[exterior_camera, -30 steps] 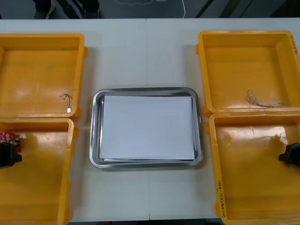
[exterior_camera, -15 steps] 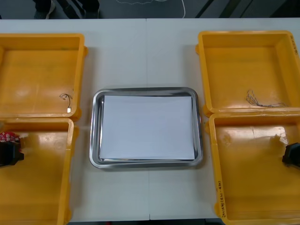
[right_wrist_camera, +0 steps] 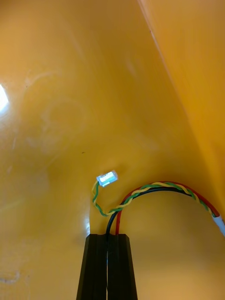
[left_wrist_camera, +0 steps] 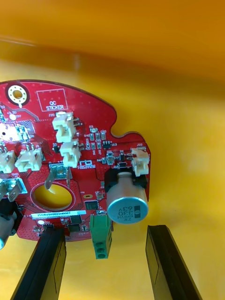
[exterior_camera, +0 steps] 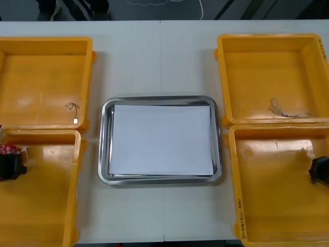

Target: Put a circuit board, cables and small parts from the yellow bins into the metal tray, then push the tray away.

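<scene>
A round red circuit board (left_wrist_camera: 70, 159) lies in the near-left yellow bin (exterior_camera: 46, 206); in the front view the circuit board (exterior_camera: 7, 150) peeks out at the table's left edge. My left gripper (left_wrist_camera: 105, 232) is open over it, one finger at each side of the board's green connector. My right gripper (right_wrist_camera: 108, 241), low in the near-right yellow bin (exterior_camera: 277, 206), is shut on a red and yellow cable (right_wrist_camera: 154, 188), whose black and red strands run in between the fingers. The cable's white plug (right_wrist_camera: 107, 178) rests on the bin floor. The metal tray (exterior_camera: 105, 149), white inside, sits in the middle.
The far-left yellow bin (exterior_camera: 31, 67) holds a small dark cable (exterior_camera: 73, 110). A thin cable (exterior_camera: 285, 109) lies in the far-right yellow bin (exterior_camera: 262, 62). The near-right bin's side wall (right_wrist_camera: 197, 70) rises close beside the right fingers.
My right gripper has closed from open onto the red and yellow cable. The left gripper has stayed open over the circuit board.
</scene>
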Available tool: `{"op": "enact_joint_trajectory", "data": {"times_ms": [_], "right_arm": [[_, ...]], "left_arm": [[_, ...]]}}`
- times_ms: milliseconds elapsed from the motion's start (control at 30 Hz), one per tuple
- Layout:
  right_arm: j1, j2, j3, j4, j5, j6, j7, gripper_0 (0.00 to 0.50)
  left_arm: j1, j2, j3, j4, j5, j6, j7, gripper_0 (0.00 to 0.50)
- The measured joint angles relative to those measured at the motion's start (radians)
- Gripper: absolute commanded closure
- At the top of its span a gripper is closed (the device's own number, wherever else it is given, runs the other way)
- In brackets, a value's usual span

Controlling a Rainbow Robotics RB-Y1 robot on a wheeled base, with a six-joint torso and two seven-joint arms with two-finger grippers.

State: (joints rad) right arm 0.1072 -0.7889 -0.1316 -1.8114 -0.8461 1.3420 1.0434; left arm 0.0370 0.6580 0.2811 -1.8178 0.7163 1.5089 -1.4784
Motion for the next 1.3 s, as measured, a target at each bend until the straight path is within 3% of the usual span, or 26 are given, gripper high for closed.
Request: {"op": "enact_joint_trajectory", "data": {"times_ms": [133,433,500,533,600,733,933,1100,1300], "right_arm": [[-0.003,0.000,0.000,-0.037,-0.017,0.078,0.000,0.500],[-0.016,-0.004,0.000,-0.138,-0.046,0.182,-0.016,0.500],[-0.024,-0.004,0.000,-0.146,-0.051,0.199,-0.016,0.500],[-0.028,-0.004,0.000,-0.152,-0.055,0.208,-0.016,0.500],[-0.036,-0.004,0.001,-0.163,-0.065,0.221,-0.016,0.500],[-0.049,-0.004,0.022,-0.188,-0.103,0.224,-0.032,0.500],[-0.076,-0.005,0.094,-0.237,-0.132,0.224,-0.243,0.500],[-0.099,-0.006,0.164,-0.285,-0.132,0.224,-0.278,0.500],[-0.133,-0.006,0.238,-0.305,-0.131,0.224,-0.417,0.500]], "left_arm": [[-0.002,0.000,0.000,0.001,0.000,0.000,0.000,0.107],[-0.005,0.000,0.000,0.002,0.000,0.000,0.000,0.137],[-0.005,0.000,0.000,0.002,0.000,0.000,0.000,0.188],[-0.005,0.000,0.000,0.002,0.000,0.000,0.000,0.239],[-0.005,0.000,0.000,0.002,0.000,0.000,0.000,0.403],[-0.005,0.000,0.000,0.002,0.000,0.000,0.000,0.486],[-0.005,0.000,0.000,0.002,0.000,0.000,0.000,0.500],[-0.006,0.000,0.000,0.001,0.001,0.004,0.000,0.500],[-0.004,0.000,0.005,-0.031,0.016,0.057,0.000,0.500]]}}
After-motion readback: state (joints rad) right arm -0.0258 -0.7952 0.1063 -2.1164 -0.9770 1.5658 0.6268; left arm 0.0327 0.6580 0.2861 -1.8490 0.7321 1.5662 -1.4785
